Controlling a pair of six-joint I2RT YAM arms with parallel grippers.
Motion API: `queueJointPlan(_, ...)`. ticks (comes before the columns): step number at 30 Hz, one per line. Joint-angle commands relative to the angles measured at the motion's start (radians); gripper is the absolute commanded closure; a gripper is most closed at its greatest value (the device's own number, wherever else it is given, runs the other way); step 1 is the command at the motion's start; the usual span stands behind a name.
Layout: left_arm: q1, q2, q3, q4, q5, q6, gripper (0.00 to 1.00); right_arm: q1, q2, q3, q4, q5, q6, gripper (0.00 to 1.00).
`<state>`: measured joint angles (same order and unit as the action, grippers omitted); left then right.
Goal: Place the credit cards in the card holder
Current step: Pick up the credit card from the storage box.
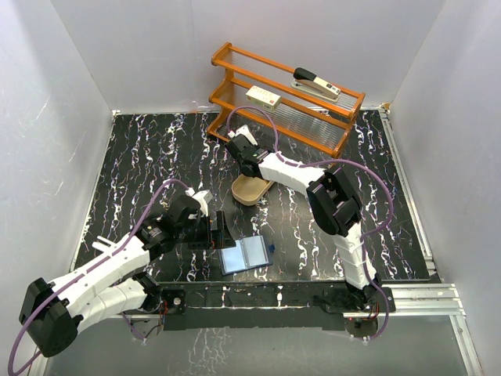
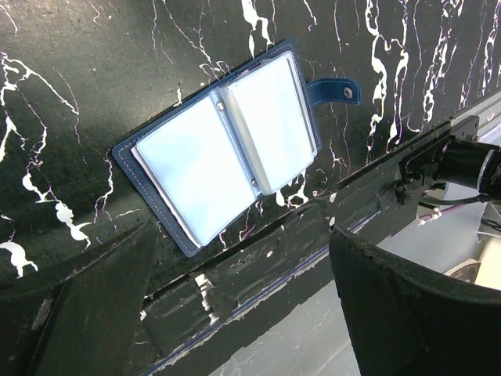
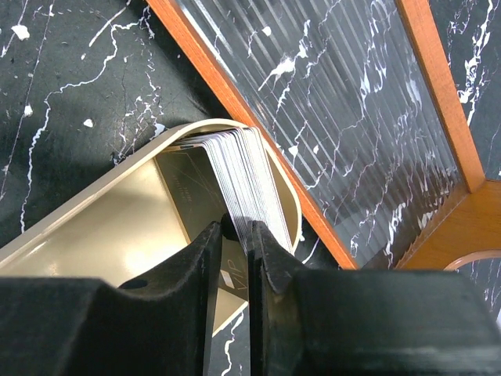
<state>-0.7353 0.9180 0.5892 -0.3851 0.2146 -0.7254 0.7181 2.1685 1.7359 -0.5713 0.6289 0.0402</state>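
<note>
The credit cards (image 3: 243, 168) stand on edge as a pale stack inside the tan oval tray (image 3: 94, 204), leaning on its far rim. My right gripper (image 3: 237, 233) is shut on a few cards at the near end of that stack. From above, the right gripper (image 1: 249, 171) reaches down over the tray (image 1: 249, 196). The card holder (image 2: 227, 145) lies open and flat on the black marbled table, pale blue pockets up, snap tab (image 2: 337, 92) to its right. My left gripper (image 2: 258, 313) hovers open beside the holder (image 1: 244, 254), nothing between its fingers.
An orange wooden rack (image 1: 290, 98) stands at the back, carrying a stapler (image 1: 317, 84) and a cream box with greenish-yellow markings. Its lower rail (image 3: 235, 102) runs right beside the tray. The table's front rail (image 1: 274, 294) lies just below the holder.
</note>
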Motion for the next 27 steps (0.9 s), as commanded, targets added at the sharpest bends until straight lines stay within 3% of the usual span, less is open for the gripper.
queueJointPlan(1, -0.001, -0.005, 0.021, 0.003, 0.023, -0.005, 0.1, -0.009, -0.028, 0.02, 0.041, 0.044, -0.025, 0.86)
queueJointPlan(27, -0.001, -0.017, -0.002, 0.03, 0.068, -0.023, 0.1, -0.008, -0.073, 0.042, 0.028, 0.022, -0.039, 0.93)
